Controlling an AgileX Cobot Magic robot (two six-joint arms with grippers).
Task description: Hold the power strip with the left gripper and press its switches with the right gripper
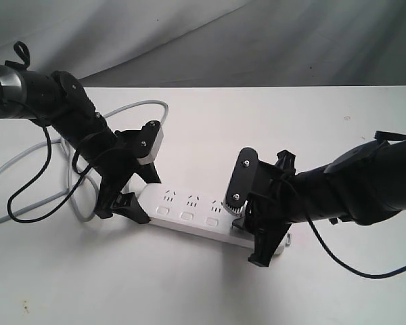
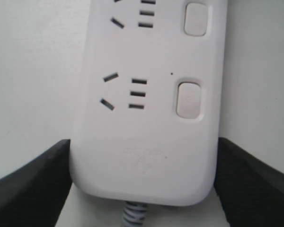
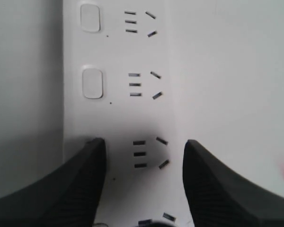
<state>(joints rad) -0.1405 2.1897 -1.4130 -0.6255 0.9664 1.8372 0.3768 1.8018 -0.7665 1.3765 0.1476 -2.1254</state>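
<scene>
The white power strip [image 1: 189, 211] lies on the table, cord end to the left. My left gripper [image 1: 130, 195] is shut on that end; in the left wrist view its black fingers [image 2: 31, 189] press both long sides of the power strip [image 2: 146, 132], just above the grey cord stub [image 2: 132, 215]. Two switches [image 2: 188, 99] show there. My right gripper [image 1: 260, 227] stands open over the strip's right part. In the right wrist view one of its fingers [image 3: 80, 184] lies over the switch row and the other beside the outlets. Two switches [image 3: 93, 83] lie uncovered beyond it.
The grey cord [image 1: 27, 157] loops over the white table [image 1: 210, 284] at the left. Black arm cables [image 1: 27, 203] hang near it, and another [image 1: 352, 267] trails at the right. A grey cloth backdrop [image 1: 257, 40] rises behind the table's far edge.
</scene>
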